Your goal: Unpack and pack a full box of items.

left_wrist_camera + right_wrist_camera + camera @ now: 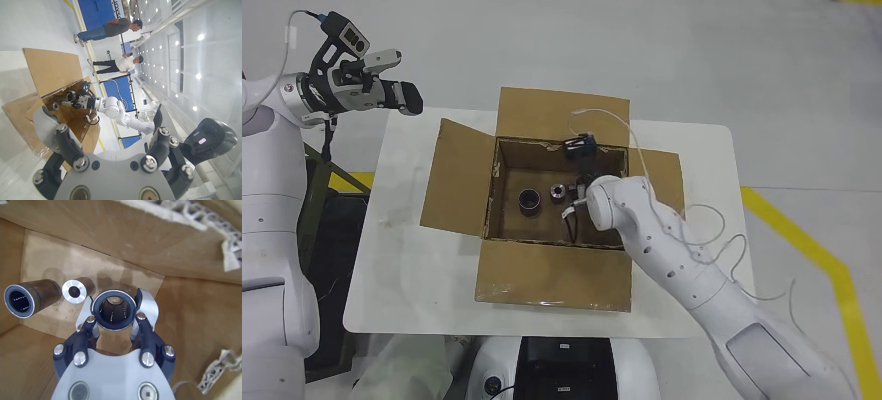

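An open cardboard box point(552, 272) stands on the white table point(402, 280). My right gripper point(115, 295) is down inside it, shut on a black-ended linear bearing point(114, 326), one finger on each side. From above, that gripper point(569, 208) sits near the box's right inner wall. A second dark bearing point(45, 291) and a silver-faced cylinder point(74, 292) lie on the box floor beside it, also visible from above as the bearing point(531, 202) and cylinder point(558, 192). My left gripper point(99, 113) is open and empty, raised beyond the table's far left corner point(407, 97).
The box's four flaps are folded outward, the near flap and far flap point(562, 108) being the widest. Torn cardboard edges point(213, 222) line the box rim near my right wrist. White cables point(712, 230) trail from the right arm over the table.
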Controlling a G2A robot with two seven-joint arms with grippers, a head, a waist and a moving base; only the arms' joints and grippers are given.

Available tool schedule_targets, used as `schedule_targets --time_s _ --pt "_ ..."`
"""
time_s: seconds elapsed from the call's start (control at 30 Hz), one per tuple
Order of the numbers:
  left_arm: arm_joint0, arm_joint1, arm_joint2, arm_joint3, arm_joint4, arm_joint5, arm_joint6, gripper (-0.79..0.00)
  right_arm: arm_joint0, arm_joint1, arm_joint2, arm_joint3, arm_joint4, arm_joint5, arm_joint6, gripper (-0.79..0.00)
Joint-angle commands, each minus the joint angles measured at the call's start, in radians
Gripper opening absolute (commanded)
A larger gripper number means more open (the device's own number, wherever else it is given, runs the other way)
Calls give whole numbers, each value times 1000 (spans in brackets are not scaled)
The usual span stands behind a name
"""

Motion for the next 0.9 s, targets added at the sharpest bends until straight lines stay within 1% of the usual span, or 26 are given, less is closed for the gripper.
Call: schedule_targets --time_s 0.0,0.23,0.6,0.87 --pt "0 0 0 0 0 0 0 0 -13 3 12 -28 -12 -1 3 -785" --pt "0 0 0 0 0 0 0 0 -88 21 58 -194 -73 -28 14 -785" --pt "0 0 0 0 0 0 0 0 -257 55 141 -513 -176 -104 37 -785" --pt "0 0 0 0 0 0 0 0 -358 71 202 -643 -221 -138 32 -785"
